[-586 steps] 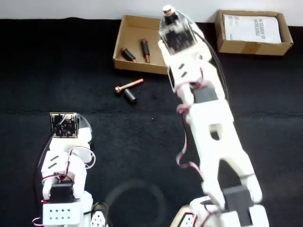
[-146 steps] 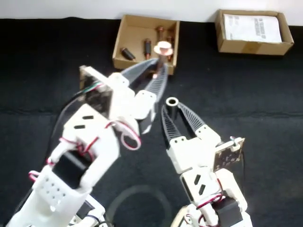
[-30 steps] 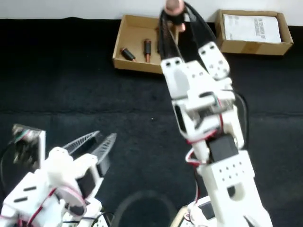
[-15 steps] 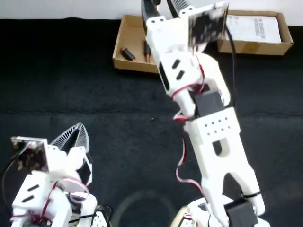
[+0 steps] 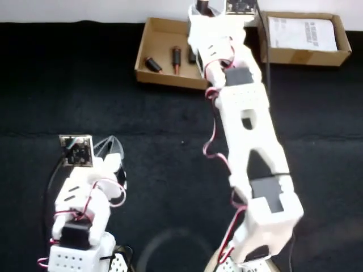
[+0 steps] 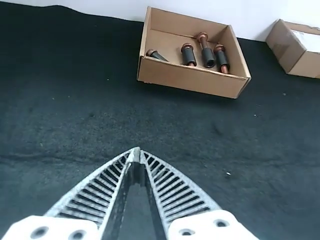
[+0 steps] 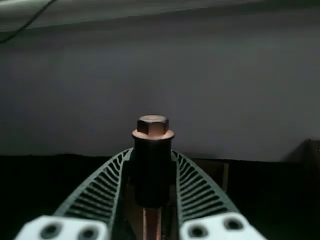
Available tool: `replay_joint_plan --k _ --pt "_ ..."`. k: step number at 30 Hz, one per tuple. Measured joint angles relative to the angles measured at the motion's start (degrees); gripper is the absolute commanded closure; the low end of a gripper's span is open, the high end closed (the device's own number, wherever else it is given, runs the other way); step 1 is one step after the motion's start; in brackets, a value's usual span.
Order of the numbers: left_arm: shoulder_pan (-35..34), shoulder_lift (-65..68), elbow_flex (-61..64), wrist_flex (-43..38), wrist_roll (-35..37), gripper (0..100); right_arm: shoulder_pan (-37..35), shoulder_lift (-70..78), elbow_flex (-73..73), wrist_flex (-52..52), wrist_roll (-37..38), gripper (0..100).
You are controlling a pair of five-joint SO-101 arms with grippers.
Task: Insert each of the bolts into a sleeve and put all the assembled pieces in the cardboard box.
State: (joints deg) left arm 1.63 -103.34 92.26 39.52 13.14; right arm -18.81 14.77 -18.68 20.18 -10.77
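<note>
My right gripper (image 7: 152, 156) is shut on a black sleeve (image 7: 151, 172) with a copper bolt (image 7: 153, 127) through it, the bolt head pointing up. In the high view the right arm stretches to the far right end of the cardboard box (image 5: 148, 76), and the right gripper (image 5: 202, 11) is above the box's back rim. Assembled pieces (image 5: 176, 59) lie in the box. In the left wrist view the cardboard box (image 6: 190, 82) holds several assembled pieces (image 6: 205, 50). My left gripper (image 6: 136, 151) is shut with nothing in it, low over the black mat at the near left (image 5: 111, 149).
A second cardboard box (image 5: 300, 55) with a printed sheet inside stands at the back right, close beside the right arm. It also shows at the edge of the left wrist view (image 6: 295, 47). A black mat (image 5: 170, 130) covers the table between the arms and the boxes.
The right arm has swung farther back over the box with the assembled piece held upright. The left arm is still at the near left and its fingers have closed.
</note>
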Motion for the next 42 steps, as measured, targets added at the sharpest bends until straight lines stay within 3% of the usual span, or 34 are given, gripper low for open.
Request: replay_joint_plan --k 3,7,10,13,17,26,30,34,42 --pt "0.0 0.2 3.6 -6.6 0.0 98 0.4 6.3 -4.7 0.0 -0.5 99.1" --pt "-0.1 0.1 3.9 -8.6 0.0 98 0.3 15.6 -11.5 0.0 -0.5 99.1" --pt "-0.1 0.1 3.9 -7.0 0.0 98 0.3 24.0 -18.4 0.0 2.8 99.1" --pt "-0.1 0.1 3.9 -0.4 0.0 97 0.3 33.5 -26.5 -1.6 7.1 99.1" --pt "-0.1 0.1 3.9 4.7 0.0 97 0.2 46.3 -36.7 -6.5 17.7 99.1" --pt "-0.1 0.1 3.9 5.4 0.0 97 -0.8 69.3 -55.6 -14.9 41.1 98.5" --pt "-0.1 0.1 3.9 5.4 0.0 97 -1.4 74.4 -63.2 -15.1 48.6 86.7" --pt "-0.1 0.1 3.9 5.4 0.0 97 -1.8 77.1 -70.1 -13.3 50.1 75.0" --pt "-0.1 0.1 3.9 5.4 0.0 97 -1.8 77.1 -75.3 -0.8 48.7 74.9"
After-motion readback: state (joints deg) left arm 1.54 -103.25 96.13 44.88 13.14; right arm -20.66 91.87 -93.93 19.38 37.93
